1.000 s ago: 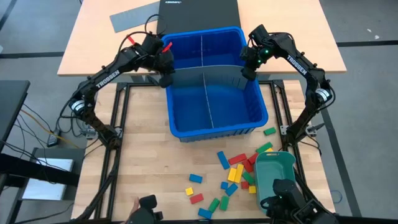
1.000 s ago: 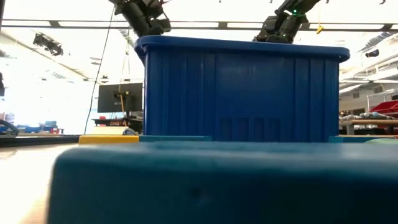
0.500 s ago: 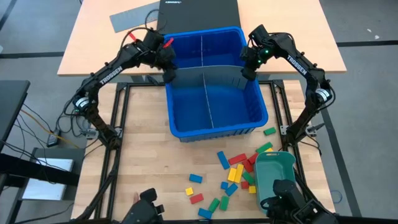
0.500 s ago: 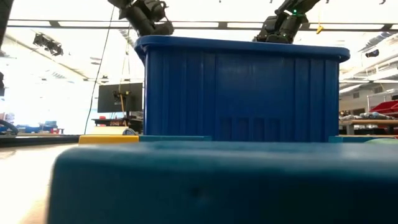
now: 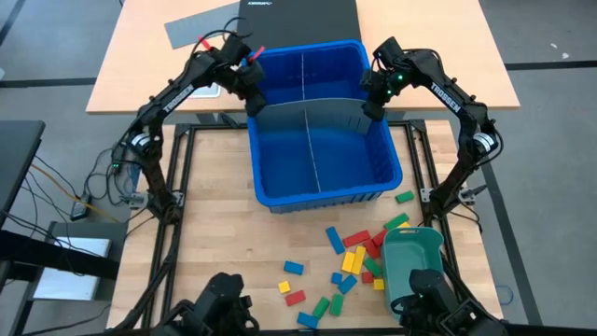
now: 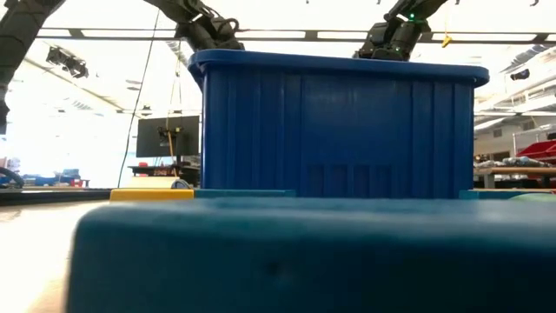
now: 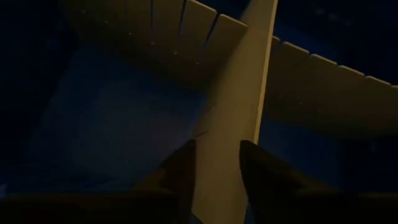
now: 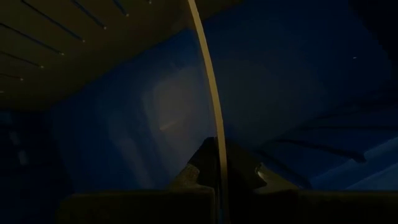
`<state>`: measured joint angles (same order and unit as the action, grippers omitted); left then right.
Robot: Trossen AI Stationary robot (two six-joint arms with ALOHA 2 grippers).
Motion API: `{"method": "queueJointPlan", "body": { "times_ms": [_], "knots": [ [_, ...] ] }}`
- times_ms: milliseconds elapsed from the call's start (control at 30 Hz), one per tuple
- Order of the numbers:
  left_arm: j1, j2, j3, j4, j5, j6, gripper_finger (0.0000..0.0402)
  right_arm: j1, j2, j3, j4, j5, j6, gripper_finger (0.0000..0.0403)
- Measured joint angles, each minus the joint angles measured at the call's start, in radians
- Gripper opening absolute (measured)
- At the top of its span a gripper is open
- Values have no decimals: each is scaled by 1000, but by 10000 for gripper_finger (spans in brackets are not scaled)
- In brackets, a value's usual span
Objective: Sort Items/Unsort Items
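Red, yellow, green and blue toy blocks (image 5: 359, 261) are scattered on the wooden counter (image 5: 215, 243) beside a teal-green oblong plastic tray (image 5: 412, 259), nearest the camera. Beyond them, a large blue plastic bin (image 5: 322, 187) is being fitted with a grey slotted divider sheet (image 5: 308, 114). The right pincer (image 5: 371, 109) is clenched on one end; the left pincer (image 7: 214, 177) straddles the other, released. Sorting seems not yet begun; seating the divider is judged next.

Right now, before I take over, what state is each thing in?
left gripper: jaws open, astride one end of the cross divider.
right gripper: jaws shut on the cross divider's other end.
cross divider: standing upright in the blue bin.
blue bin: upright, no blocks seen inside.
blocks: loose on the table, outside the bin.
teal tray: among the blocks.
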<state>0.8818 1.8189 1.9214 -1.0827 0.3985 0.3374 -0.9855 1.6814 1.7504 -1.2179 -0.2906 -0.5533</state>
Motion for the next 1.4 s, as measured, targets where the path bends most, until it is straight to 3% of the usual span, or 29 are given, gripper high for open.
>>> {"method": "queueJointPlan", "body": {
  "times_ms": [267,433,633,800,1033,1267,1400],
  "knots": [
    [-14,0,84,-55,40,8,175,0,0,0,-2,-2,0,7],
    [-13,12,87,-60,-34,50,178,0,0,0,5,-2,0,7],
    [-27,30,85,-69,-20,57,178,0,0,0,6,-2,0,7],
    [-56,40,85,-99,-55,155,175,0,0,0,9,-2,0,7],
    [-80,71,48,-113,-141,211,133,0,0,0,9,-2,-6,7],
    [-97,71,46,-151,-121,208,21,0,0,0,14,-1,-8,7],
    [-100,71,46,-173,-120,204,13,0,0,0,17,-2,-14,7]
  ]
}}
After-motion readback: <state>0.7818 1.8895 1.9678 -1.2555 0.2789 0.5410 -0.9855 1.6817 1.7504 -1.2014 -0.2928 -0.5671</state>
